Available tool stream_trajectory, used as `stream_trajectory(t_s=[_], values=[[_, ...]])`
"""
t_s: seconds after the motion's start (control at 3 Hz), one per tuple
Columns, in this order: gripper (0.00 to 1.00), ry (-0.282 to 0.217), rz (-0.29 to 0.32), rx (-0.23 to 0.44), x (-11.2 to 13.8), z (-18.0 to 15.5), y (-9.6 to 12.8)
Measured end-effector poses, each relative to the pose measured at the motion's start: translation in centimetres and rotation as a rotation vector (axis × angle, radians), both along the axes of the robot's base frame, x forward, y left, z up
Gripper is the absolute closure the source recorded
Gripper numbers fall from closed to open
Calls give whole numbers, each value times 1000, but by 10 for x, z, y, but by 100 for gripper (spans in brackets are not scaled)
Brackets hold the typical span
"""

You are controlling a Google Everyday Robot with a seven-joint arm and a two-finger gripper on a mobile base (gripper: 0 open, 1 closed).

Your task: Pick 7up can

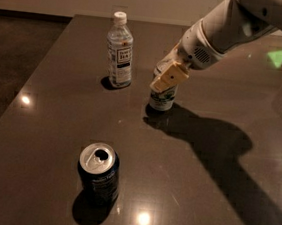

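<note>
The 7up can (pixel 161 97), silver-white with green lettering, stands upright on the dark table (pixel 208 192) right of the middle. My gripper (pixel 167 78) comes in from the upper right on a white arm (pixel 225 33). It sits over the can's upper part and hides its top. The can's lower half shows below the gripper, and its base rests on the table.
A clear bottle with a white cap (pixel 120 52) stands upright just left of the 7up can. A dark blue open can (pixel 98 173) stands nearer the front. The arm's shadow lies across the table to the right. The table's left edge runs along a dark floor.
</note>
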State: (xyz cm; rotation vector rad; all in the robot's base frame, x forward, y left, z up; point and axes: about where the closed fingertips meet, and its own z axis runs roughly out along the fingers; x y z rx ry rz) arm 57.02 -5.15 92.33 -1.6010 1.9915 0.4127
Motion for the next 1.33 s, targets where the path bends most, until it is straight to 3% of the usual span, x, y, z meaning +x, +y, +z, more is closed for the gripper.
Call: stream_trajectory(t_s=[0.33,0.67,1.0,1.33], values=[[93,-13,33,14,-12,28,4],[100,-35,75,27,-25,60,7],[100,-69,140,21,-41,92,12],[100,-69,140,21,-41,92,12]])
